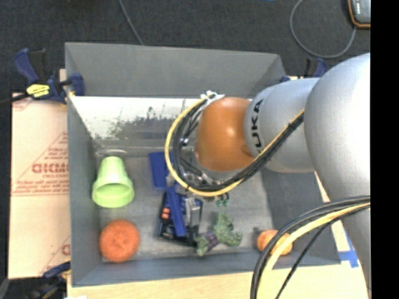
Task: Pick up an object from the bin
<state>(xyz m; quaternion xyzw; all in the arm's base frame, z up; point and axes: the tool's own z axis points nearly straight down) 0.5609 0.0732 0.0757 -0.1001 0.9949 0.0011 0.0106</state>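
Where the orange wrist cover point(221, 136) hangs, a blue-black toy point(172, 220) lies beneath.

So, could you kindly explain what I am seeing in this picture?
One camera looks down, slightly sideways, into a grey metal bin. The big silver shape from the right is a robot arm; the orange dome covers its wrist, and its gripper hangs beneath, over a blue and black toy mid-bin. Also lying there: a green cup on its side, an orange ball, a flat blue piece, a green and purple thing and a small orange thing. Whether anything is held cannot be seen.
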